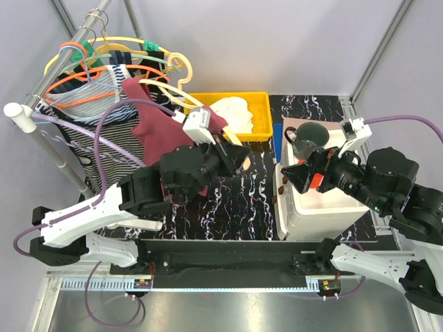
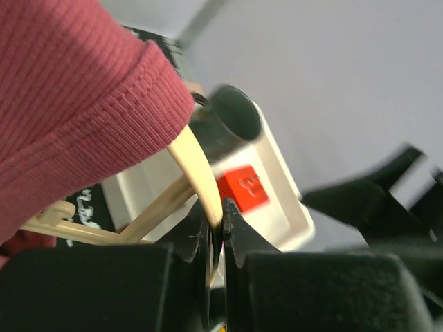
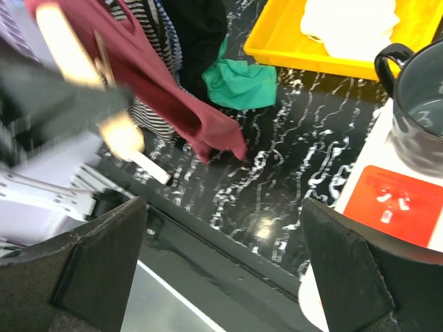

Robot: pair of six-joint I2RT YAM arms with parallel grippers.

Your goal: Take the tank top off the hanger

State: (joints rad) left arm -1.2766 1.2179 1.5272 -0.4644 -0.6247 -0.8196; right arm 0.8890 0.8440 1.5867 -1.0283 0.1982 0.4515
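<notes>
A maroon ribbed tank top (image 1: 158, 128) hangs on a cream plastic hanger (image 1: 170, 95) left of centre. My left gripper (image 1: 239, 155) is shut on the hanger's right end. In the left wrist view the cream hanger arm (image 2: 197, 169) runs out of the tank top (image 2: 69, 104) into my closed fingers (image 2: 235, 228). My right gripper (image 1: 287, 173) is open and empty, over the front of the white box. In the right wrist view the tank top (image 3: 159, 83) hangs at upper left, far from my wide-open fingers (image 3: 346, 270).
A clothes rack (image 1: 41, 90) at far left carries several hangers and striped garments. A yellow tray (image 1: 259, 114) with white cloth sits at the back. A white box (image 1: 325, 207) with a dark mug (image 1: 308, 138) and a small red box (image 3: 398, 200) stands on the right. A green cloth (image 3: 242, 79) hangs among the garments on the rack.
</notes>
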